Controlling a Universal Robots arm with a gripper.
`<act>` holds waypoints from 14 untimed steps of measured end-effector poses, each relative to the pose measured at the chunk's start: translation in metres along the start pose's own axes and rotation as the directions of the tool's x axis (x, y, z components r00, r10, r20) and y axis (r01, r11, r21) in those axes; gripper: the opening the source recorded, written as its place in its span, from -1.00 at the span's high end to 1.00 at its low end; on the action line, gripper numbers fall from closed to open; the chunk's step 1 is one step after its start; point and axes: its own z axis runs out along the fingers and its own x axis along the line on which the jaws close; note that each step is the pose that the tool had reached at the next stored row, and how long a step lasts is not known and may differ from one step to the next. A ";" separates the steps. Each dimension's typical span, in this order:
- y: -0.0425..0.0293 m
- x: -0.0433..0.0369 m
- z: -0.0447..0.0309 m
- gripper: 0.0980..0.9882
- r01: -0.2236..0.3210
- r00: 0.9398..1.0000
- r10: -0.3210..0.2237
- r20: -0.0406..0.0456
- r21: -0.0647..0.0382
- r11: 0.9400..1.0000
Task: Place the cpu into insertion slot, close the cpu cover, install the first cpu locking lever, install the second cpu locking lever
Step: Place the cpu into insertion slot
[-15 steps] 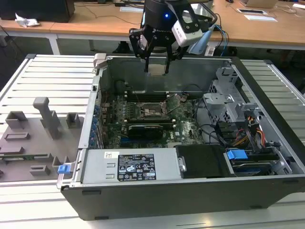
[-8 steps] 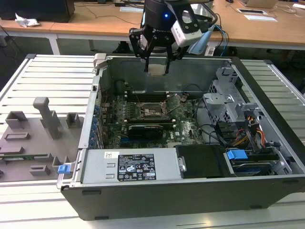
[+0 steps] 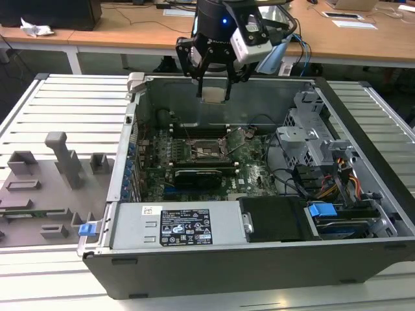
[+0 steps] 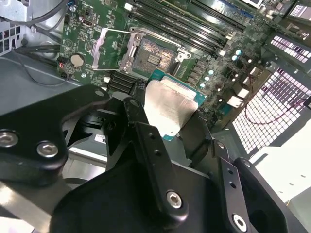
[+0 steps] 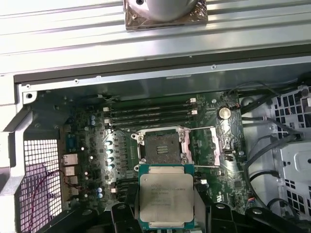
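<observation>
Now | gripper clamped on chip, above open case | socket at 6 o'clock from chip, exterior view | judgement: hold chip level, square edges, lower gently.

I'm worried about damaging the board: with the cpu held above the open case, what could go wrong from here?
The pincer grips the cpu by its edges, above the insertion slot; a slip could drop it onto the motherboard. The slot is barely larger than the chip, so a slight offset or tilt could seat it crooked. The open cpu cover beside the slot might snag the pincer.
</observation>
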 end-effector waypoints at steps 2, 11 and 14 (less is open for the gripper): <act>0.0000 0.0000 0.0000 0.01 -0.008 1.000 0.008 0.001 0.000 1.000; 0.0000 0.0000 0.0000 0.01 -0.039 0.999 0.039 0.004 -0.001 0.999; 0.0000 0.0000 0.0000 0.01 -0.045 0.999 0.045 0.004 -0.001 0.999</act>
